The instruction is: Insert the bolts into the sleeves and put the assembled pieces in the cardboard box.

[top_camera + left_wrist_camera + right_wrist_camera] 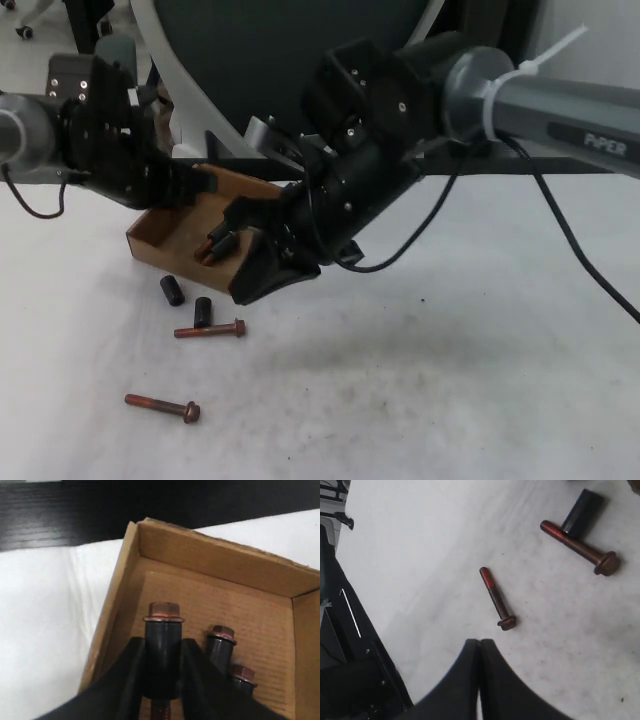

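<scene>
Left gripper (162, 652) clamps a sleeved bolt (162, 640) over the cardboard box (210, 555), two finished pieces (220, 647) inside. Right gripper (480, 647) has its fingers (462, 680) closed, empty. Two bolts (210, 330) and two sleeves (171, 290) lie unassembled beside the box.

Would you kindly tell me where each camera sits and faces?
High view: behind the arms, looking forward and down over the bench; left arm and right arm show.
Left wrist view: on the left wrist, looking down into the cardboard box; left gripper clamps an assembled piece.
Right wrist view: on the right wrist, looking down at loose bolts; right gripper shut.
Shared: high and right wrist views both show those bolts.
</scene>
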Motion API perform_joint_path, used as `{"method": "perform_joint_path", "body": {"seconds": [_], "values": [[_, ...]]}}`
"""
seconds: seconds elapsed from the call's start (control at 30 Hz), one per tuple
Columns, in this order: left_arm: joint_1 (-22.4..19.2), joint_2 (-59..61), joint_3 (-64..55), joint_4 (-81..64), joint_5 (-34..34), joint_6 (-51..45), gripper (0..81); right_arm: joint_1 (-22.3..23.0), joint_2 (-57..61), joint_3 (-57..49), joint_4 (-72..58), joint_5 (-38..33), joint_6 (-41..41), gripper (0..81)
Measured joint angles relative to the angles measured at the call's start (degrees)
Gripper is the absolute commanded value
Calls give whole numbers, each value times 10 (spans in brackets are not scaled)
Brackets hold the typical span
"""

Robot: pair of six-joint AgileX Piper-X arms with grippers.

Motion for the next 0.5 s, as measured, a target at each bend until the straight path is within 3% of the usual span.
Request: {"method": "perform_joint_path", "body": {"seconds": [0.5], "values": [[0, 9, 0, 16, 30, 0, 1, 0, 47, -8, 0, -38, 48, 2]]}}
